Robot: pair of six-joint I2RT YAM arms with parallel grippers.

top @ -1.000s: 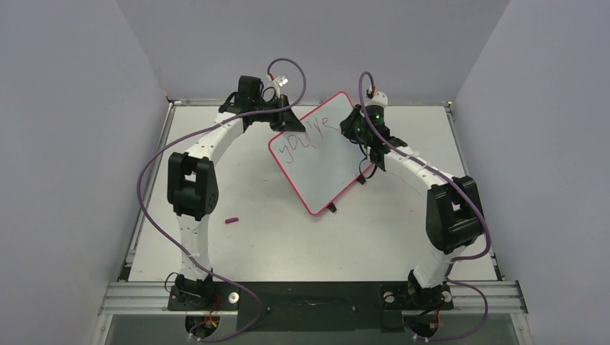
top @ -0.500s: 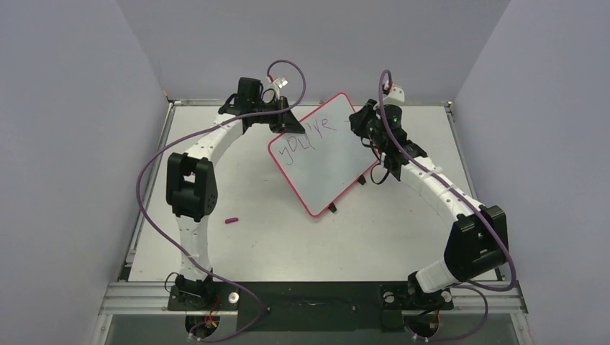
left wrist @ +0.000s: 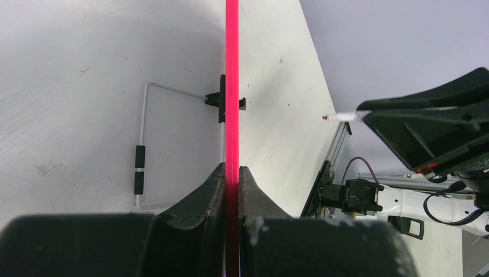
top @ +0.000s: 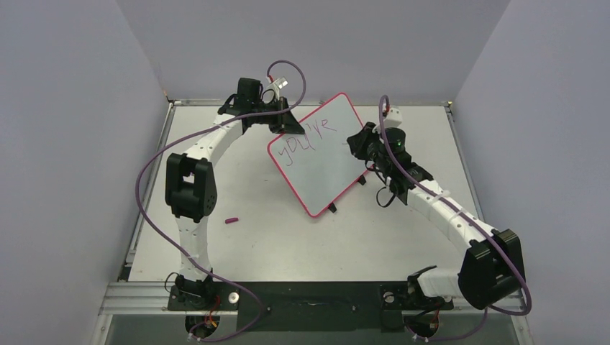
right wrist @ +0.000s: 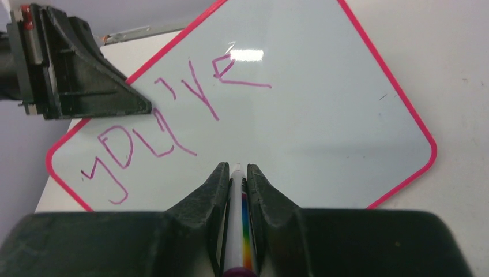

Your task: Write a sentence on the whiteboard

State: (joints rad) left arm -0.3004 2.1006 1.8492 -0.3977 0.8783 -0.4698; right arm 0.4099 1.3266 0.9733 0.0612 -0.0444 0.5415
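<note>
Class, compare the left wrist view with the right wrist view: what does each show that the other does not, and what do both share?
Only the left wrist view: the whiteboard edge-on, with the wire stand clipped to its back. Only the right wrist view: the board's face, with the sentence begun in purple-red lettering. Both: the left gripper shut on the whiteboard's rim, and the right gripper shut on the marker.
</note>
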